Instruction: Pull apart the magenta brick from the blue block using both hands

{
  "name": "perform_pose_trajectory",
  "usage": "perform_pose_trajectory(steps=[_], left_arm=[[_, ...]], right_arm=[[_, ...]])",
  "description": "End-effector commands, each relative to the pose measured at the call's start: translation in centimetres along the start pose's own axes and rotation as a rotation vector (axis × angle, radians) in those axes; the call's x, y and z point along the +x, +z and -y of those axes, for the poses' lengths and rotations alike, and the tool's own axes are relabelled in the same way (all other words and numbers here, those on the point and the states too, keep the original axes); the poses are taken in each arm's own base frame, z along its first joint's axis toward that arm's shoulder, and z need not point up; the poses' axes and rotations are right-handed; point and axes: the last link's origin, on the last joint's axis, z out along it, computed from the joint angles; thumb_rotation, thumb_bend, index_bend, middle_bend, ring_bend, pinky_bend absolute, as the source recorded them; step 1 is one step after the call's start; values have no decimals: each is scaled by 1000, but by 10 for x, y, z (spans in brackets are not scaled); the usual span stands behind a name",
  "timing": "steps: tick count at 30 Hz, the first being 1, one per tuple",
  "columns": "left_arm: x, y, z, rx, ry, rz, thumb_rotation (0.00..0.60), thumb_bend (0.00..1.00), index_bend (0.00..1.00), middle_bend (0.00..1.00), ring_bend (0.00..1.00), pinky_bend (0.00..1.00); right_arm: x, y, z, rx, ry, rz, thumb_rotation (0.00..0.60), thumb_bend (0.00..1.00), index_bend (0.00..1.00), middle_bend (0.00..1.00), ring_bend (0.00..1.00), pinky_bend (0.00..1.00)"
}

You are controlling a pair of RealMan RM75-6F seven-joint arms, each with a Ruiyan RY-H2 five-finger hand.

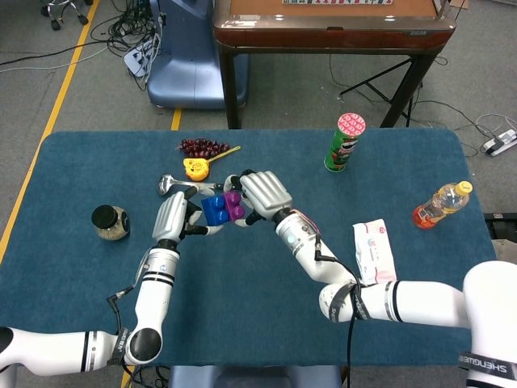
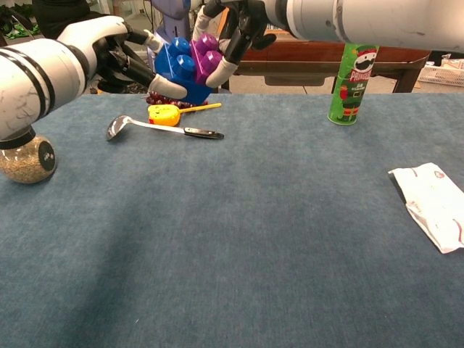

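Note:
The blue block and the magenta brick are still joined and held in the air above the table's left half. My left hand grips the blue block from the left side. My right hand holds the magenta brick from the right, fingers curled over its studs. The pair is tilted, with the magenta brick leaning to the right.
A ladle, a yellow toy and dark grapes lie just beyond the hands. A jar stands at the left, a green chip can at the back right, a white packet and an orange bottle at the right.

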Motion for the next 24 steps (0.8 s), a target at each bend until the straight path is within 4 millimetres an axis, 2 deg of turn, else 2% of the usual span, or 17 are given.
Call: perform_pose_trajectory(steps=[1, 12, 24], left_arm=[[0, 0, 0, -1, -3, -3, 600, 0, 622, 1000, 1000, 1000], [-5, -1, 4, 0, 12, 4, 600, 0, 662, 1000, 1000, 1000], [-7, -2, 5, -9, 34, 2, 600, 0, 692, 1000, 1000, 1000]], right_arm=[[0, 0, 0, 1, 7, -1, 600, 284, 657, 1000, 980, 1000], [3, -2, -4, 11, 77, -17, 600, 325, 708, 1000, 1000, 1000], [1, -2, -9, 9, 116, 1, 600, 335, 716, 1000, 1000, 1000]])
